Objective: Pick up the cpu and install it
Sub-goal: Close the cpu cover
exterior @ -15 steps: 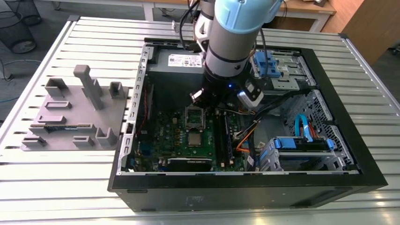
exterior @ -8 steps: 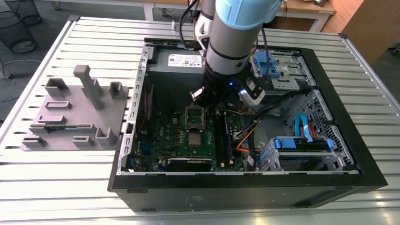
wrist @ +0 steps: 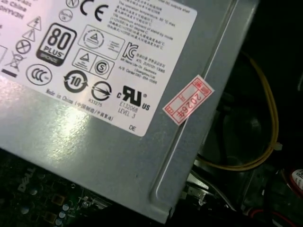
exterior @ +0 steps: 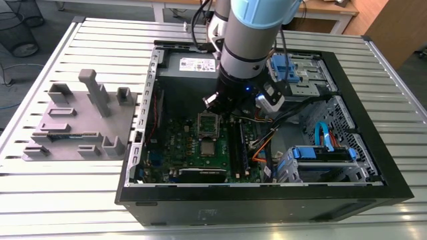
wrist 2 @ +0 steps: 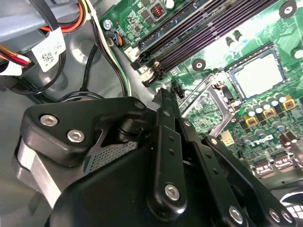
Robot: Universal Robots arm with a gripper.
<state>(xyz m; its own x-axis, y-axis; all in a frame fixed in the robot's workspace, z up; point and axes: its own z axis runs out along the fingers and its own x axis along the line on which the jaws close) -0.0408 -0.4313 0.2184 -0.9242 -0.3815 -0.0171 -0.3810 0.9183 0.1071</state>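
Hovering inside the case (exterior: 267,197) in the exterior view, gripper (exterior: 225,111) hangs above the board; cpu (exterior: 209,147) lies flat, near, toward the case's front wall. Second wrist view: cpu apart from gripper, whose opening I cannot tell. First wrist view: power supply (wrist: 118,156).

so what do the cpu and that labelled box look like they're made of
The cpu: probably metal on top, a flat silvery-grey face with soft glare. The labelled box: likely sheet metal, dull grey with a folded edge and faint sheen.
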